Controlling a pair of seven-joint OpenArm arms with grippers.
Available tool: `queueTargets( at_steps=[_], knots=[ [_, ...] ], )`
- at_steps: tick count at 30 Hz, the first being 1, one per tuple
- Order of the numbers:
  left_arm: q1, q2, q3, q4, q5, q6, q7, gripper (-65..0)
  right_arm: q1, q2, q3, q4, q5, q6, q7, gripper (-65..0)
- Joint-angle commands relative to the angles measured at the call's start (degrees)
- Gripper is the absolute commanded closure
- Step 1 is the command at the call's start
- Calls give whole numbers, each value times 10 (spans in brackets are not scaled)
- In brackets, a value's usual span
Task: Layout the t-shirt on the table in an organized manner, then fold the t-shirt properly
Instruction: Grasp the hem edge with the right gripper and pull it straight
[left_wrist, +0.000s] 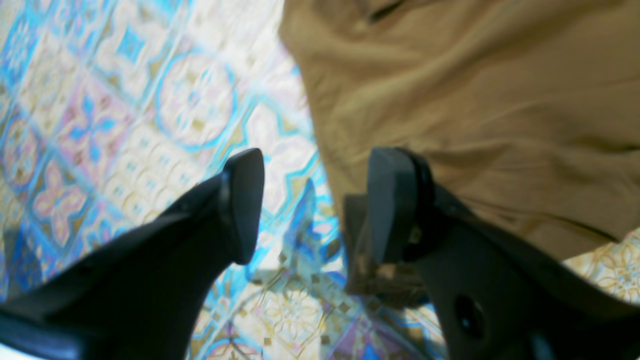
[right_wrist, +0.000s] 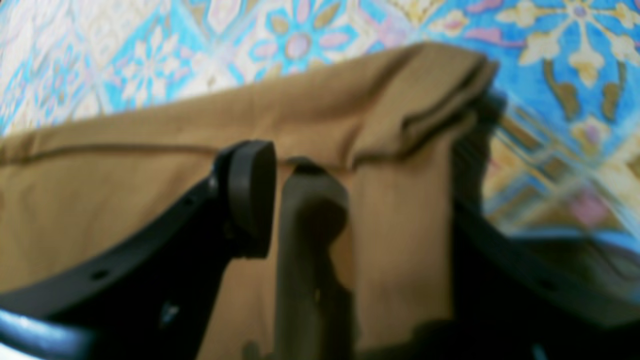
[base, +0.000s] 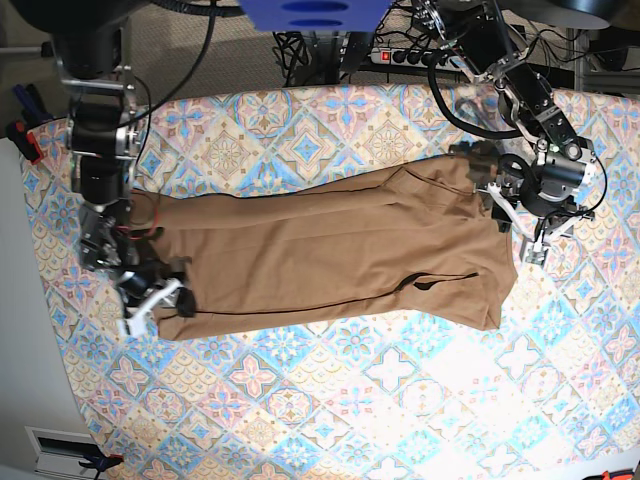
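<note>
t-shirt (base: 330, 260): soft, light, floppy; you'd pinch hem corners.
left end effector (left_wrist: 315, 205): jaws apart, empty.
right end effector (right_wrist: 360, 200): straddling the folded edge, grip unclear.

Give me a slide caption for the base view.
Two arms flank the tan t-shirt spread lengthwise on the patterned table.

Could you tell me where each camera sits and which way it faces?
Left wrist: on the left arm, looking past the open left gripper at the t-shirt edge and table.
Right wrist: on the right arm, past the right gripper, facing a folded t-shirt corner.
Base: overhead, looking down; both arms show.
All share the t-shirt.
</note>
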Motion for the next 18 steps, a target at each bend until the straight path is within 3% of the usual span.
queueTargets(
  at_steps=[1, 5, 7, 9, 18],
  knots=[
    [-4, -5, -2, 10, 2, 3, -6, -325, -1, 23, 9, 2, -7, -17, -13, -309],
    [1, -5, -2, 10, 2, 3, -6, -325, -46, 29, 103, 4, -7, -17, -17, -309],
    [7, -5, 2, 10, 2, 3, -9, -325, -67, 35, 147, 5, -10, -17, -44, -309],
    [7, -5, 2, 10, 2, 3, -9, -325, -84, 47, 169, 19, -10, -16, -69, -309],
    [8, -5, -1, 10, 2, 3, -6, -325, -139, 47, 257, 170, -10, -16, -156, -309]
  ],
)
